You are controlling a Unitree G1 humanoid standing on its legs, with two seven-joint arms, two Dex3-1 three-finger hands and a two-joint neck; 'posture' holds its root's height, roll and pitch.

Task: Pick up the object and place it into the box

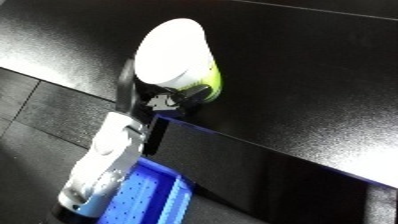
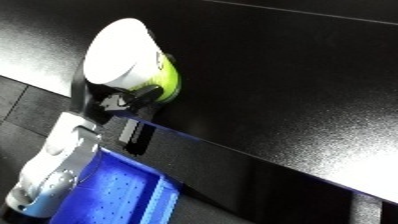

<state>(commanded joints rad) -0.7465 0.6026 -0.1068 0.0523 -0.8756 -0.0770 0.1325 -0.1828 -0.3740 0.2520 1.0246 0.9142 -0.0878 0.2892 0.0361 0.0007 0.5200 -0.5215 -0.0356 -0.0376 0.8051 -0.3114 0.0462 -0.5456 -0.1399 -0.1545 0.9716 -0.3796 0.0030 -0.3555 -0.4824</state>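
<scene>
A black table (image 1: 293, 65) fills most of the scene. A blue bin (image 2: 124, 197) is seen at the near left, below the table's edge. A white and yellow-green cup (image 1: 178, 57) is held above the table's near edge, grasped by the left hand (image 1: 133, 95), whose fingers are curled round it.

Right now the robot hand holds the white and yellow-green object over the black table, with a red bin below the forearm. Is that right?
Not quite: the bin is blue, not red, as the left eye view shows. The rest stands: the robot hand holds the white and yellow-green object over the black table, bin below the forearm.
</scene>
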